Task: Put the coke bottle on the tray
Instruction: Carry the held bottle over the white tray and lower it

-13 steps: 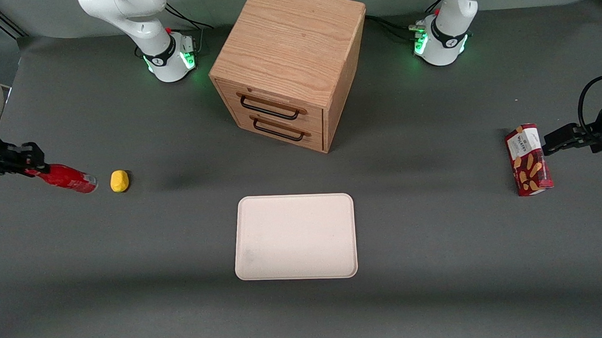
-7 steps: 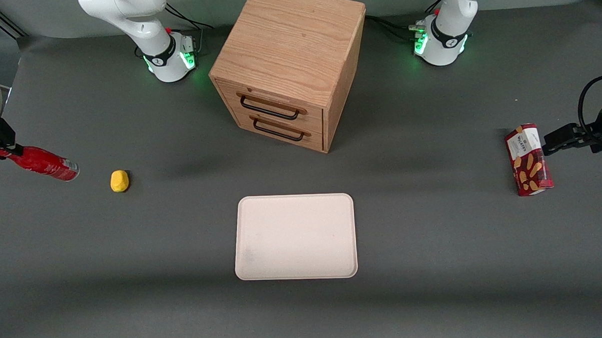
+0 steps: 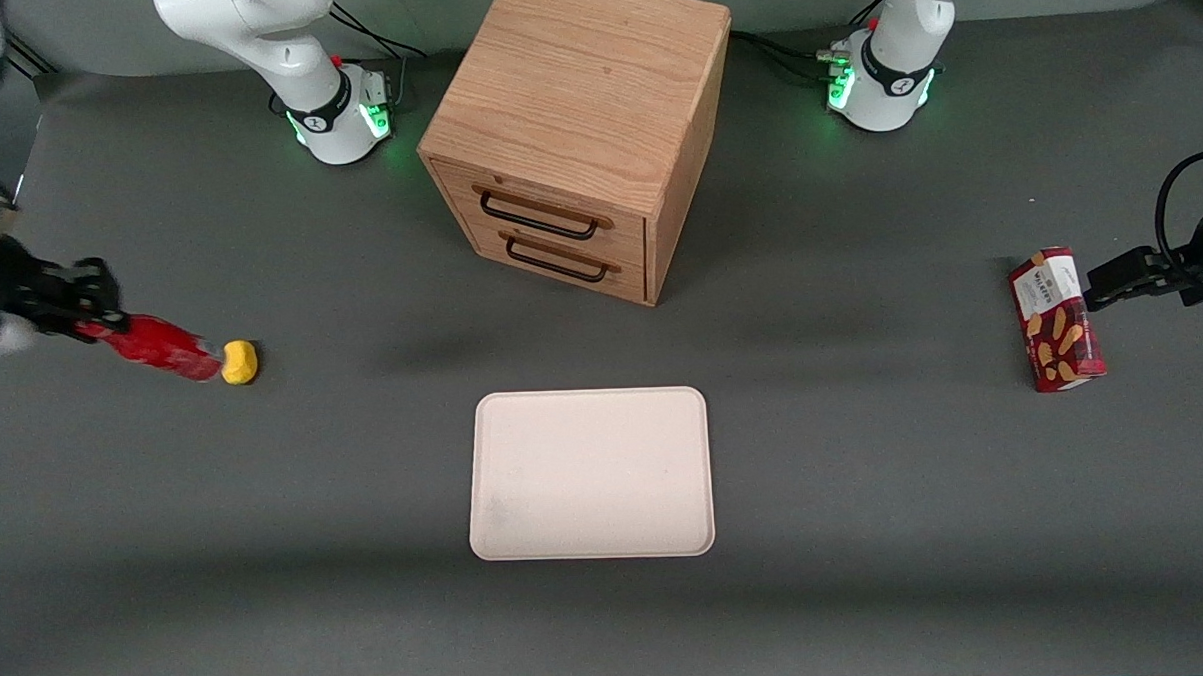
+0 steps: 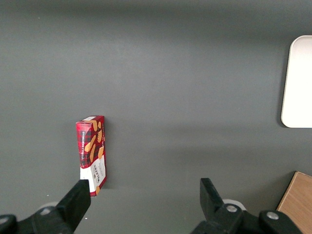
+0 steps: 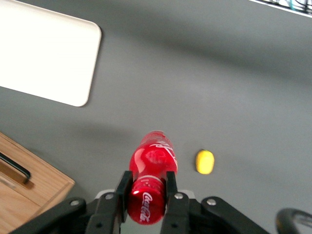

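The tool grips a slim, glossy red coke bottle with white script, well apart from the tray.

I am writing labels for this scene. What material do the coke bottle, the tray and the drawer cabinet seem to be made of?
Coke bottle, held in the gripper near the working arm's end of the table: glossy red, probably plastic, with highlights and white lettering. Tray: matte pale cream, likely plastic or pulp; uncertain. Drawer cabinet: wood, clear grain, with dark, probably metal, handles.

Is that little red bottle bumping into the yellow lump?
Apart. The right wrist view shows bare table between the coke bottle, clamped in the end effector, and the yellow lump.
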Available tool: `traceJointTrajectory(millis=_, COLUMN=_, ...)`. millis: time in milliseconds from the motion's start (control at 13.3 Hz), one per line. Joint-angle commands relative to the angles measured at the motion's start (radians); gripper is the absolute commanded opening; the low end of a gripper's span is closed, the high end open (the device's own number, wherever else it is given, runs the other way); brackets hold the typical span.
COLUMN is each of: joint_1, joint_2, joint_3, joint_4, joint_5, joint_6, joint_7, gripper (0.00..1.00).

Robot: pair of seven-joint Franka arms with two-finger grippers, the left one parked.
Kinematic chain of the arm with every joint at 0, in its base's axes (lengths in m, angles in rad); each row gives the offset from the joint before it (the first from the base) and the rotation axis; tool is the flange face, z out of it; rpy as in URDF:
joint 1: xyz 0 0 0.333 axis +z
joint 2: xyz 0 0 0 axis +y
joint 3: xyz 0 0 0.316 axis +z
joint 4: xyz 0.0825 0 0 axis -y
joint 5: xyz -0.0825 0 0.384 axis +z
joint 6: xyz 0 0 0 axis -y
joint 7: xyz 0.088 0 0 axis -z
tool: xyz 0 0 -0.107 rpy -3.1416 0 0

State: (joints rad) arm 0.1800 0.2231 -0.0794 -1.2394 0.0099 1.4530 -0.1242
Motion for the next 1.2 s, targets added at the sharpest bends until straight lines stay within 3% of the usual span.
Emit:
traceJointTrajectory(millis=0, joint_1=0.105, joint_2=0.105, joint_3=-0.011, joint_4=0.159, joint_5=-0.004, joint_6=-0.042, joint_7=0.163, gripper=0.00)
traceJointTrajectory(millis=452, joint_1=0.315, joint_2=0.258, joint_3=-0.013, joint_4=0.316, joint_5=0.008, joint_6=-0.046, joint_7=0.547, gripper=0.00)
traceJointTrajectory(millis=1129, joint_1=0.340, joint_2=0.352, joint_3=-0.011, joint_4=0.325, joint_5=0.031, joint_6=0.121, joint_7=0.598, gripper=0.00)
